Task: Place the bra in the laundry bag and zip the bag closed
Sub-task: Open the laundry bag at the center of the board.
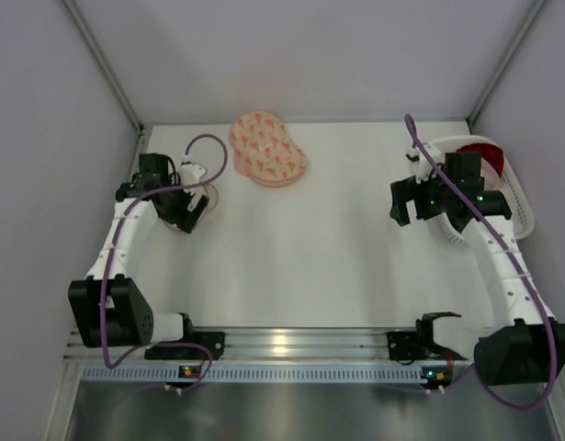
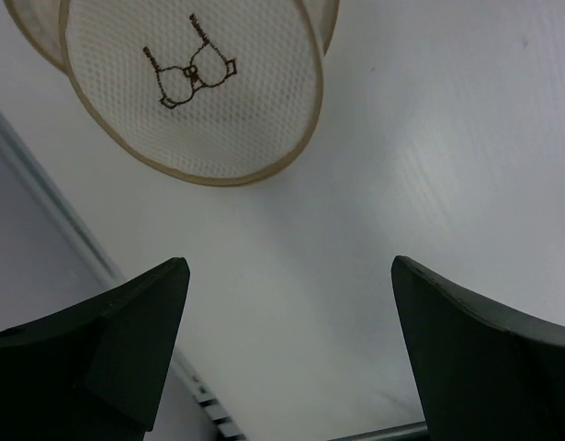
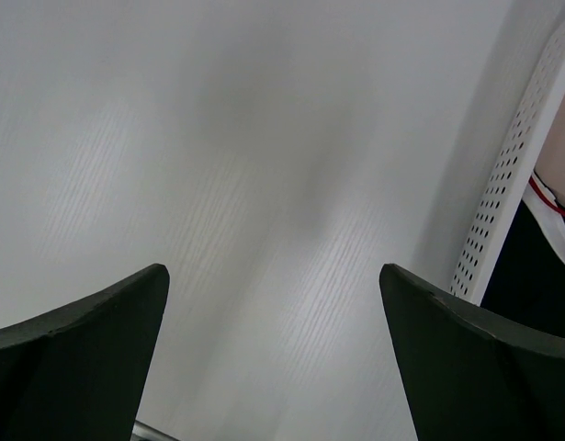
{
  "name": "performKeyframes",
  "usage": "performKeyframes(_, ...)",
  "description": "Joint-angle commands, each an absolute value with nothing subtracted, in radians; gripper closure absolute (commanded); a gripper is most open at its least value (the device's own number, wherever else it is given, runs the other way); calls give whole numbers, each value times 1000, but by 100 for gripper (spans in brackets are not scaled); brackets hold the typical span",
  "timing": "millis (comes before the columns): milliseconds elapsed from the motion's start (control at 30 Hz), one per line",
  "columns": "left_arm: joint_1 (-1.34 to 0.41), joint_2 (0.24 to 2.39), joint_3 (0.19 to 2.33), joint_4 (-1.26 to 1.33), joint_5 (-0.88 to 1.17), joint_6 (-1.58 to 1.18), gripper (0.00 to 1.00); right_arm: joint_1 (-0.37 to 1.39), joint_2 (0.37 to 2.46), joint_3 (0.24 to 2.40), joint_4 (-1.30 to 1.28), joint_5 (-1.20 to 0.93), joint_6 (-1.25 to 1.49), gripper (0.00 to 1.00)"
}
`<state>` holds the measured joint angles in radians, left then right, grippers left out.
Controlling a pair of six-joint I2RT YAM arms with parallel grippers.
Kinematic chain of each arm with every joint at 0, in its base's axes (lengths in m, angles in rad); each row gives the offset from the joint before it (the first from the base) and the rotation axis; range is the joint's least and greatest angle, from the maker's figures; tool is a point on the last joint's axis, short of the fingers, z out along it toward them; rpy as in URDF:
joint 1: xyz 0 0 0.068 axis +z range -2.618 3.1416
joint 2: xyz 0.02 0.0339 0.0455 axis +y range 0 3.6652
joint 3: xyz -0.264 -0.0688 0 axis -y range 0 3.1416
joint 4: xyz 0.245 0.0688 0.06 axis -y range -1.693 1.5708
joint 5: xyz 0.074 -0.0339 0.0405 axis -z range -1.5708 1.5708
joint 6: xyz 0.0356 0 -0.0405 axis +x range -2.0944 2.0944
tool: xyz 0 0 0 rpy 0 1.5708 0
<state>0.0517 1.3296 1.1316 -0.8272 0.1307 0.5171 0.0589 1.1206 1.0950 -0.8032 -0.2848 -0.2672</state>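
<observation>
**A:** What colour is the bra [image 1: 267,149]?

**B:** Peach-pink, scattered all over with small reddish-orange marks.

**A:** And the laundry bag [image 2: 195,92]?

**B:** Cream mesh with fine honeycomb holes and a tan rim. A small bra outline is stitched on it in dark brown.

**A:** The basket [image 1: 519,209]?

**B:** White plastic, dotted with rows of small round holes. A red cloth [image 1: 480,152] lies in it. The right wrist view also shows black cloth [image 3: 539,276] there with a thin red edge.

**A:** Everything else?

**B:** The table [image 1: 337,266] is white and the walls [image 1: 43,138] pale grey. The arms [image 1: 124,234] are white with black joints and purple cables [image 1: 211,147]. The gripper fingers [image 2: 107,349] are dark grey.
</observation>
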Motion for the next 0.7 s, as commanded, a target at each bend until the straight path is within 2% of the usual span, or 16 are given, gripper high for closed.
performKeyframes(0,52,1356,1083,-810,-23,819,3,66,1127,1180,-755,-285,-225,1)
performKeyframes(133,81,1411,1032,-736,24,913,7,19,1147,1215,-758,-382,-201,0)
performKeyframes(467,87,1491,982,-515,179,1094,12,9,1178,1250,-799,-408,-204,1)
performKeyframes(667,86,1621,1003,-482,158,1115,25,11,1175,1238,-805,-407,-209,1)
